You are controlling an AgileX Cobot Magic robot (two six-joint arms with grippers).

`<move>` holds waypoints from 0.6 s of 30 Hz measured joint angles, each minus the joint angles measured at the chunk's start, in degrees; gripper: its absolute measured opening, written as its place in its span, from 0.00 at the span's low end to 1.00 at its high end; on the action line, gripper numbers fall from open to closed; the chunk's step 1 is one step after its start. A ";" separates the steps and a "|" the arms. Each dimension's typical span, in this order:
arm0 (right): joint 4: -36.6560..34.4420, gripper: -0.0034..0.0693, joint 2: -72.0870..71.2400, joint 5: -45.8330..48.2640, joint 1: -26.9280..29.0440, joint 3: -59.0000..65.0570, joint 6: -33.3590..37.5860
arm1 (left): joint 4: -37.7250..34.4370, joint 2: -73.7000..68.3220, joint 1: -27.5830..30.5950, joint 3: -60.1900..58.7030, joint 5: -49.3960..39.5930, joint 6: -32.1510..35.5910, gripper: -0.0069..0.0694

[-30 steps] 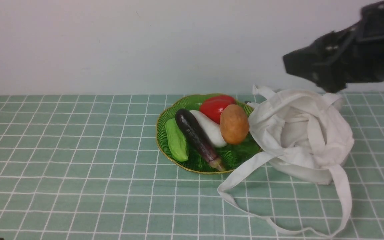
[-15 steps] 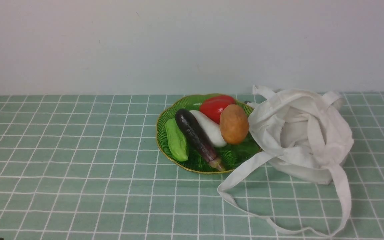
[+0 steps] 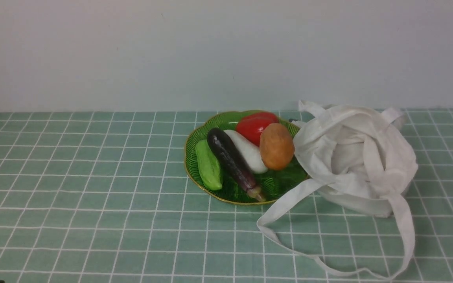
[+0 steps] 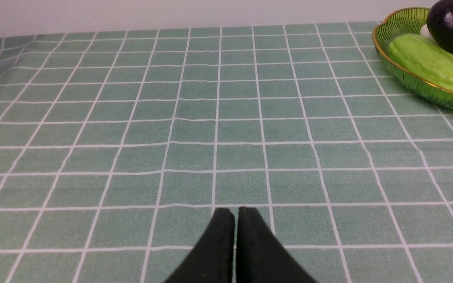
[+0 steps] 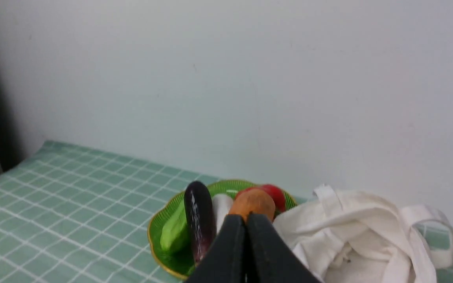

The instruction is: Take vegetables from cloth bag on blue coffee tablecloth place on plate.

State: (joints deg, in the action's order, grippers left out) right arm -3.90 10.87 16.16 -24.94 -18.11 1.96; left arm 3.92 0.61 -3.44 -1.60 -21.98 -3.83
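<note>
- Target: potato point(image 3: 276, 146) on the plate point(image 3: 190, 167), at the rim nearest the bag point(image 3: 360, 157), beside the red pepper point(image 3: 255, 125). Long axis runs roughly away from the robot.
- right gripper point(image 5: 246, 218): jaws pressed together, nothing held. Potato lies straight beyond its tips, so this is the nearer arm.
- left gripper point(image 4: 234, 212): closed, empty, low over bare tablecloth point(image 4: 132, 118), plate well off.
- Materials: potato matte, oval; plate ribbed glass, gold rim; bag slack white fabric, contents hidden.
</note>
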 joint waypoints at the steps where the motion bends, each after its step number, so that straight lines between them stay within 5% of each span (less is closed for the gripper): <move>1: 0.00 0.03 0.00 -1.27 0.00 1.17 0.00 | 0.00 0.00 0.00 0.00 0.00 0.00 0.08; 18: 0.67 0.03 -0.05 2.65 0.00 7.82 0.00 | 0.00 0.00 0.00 0.00 0.00 0.00 0.08</move>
State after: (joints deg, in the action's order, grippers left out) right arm -3.23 10.82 18.81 -24.94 -10.30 1.96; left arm 3.92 0.61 -3.44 -1.60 -21.98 -3.83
